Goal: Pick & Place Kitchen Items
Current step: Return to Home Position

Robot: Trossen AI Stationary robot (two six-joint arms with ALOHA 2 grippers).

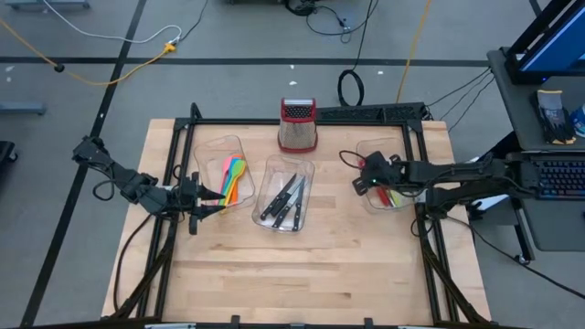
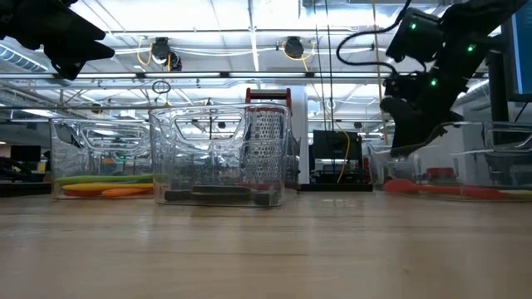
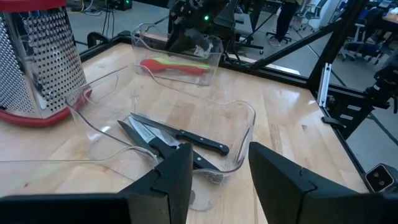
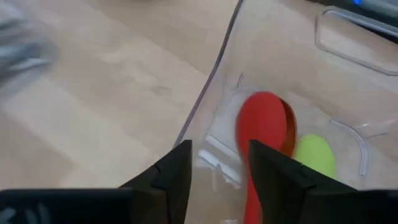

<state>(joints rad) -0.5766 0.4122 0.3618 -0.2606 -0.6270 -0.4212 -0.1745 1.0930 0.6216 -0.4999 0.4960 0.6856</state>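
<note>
My right gripper (image 1: 364,180) hangs open over the near-left corner of the right clear bin (image 4: 211,81). In that bin a red spoon (image 4: 261,124) and a green one (image 4: 314,155) lie flat on the bottom, below the fingers. My left gripper (image 1: 196,197) waits open and holds nothing, beside the left bin (image 1: 222,151), which holds pink, yellow, green and orange utensils (image 1: 233,178). Black-handled knives (image 3: 180,140) lie in the middle bin (image 1: 285,194).
A red-topped metal box grater (image 1: 298,126) stands behind the middle bin. A black frame (image 1: 416,128) runs around the table's far and side edges. Bare wood spreads across the table's near half (image 1: 302,274).
</note>
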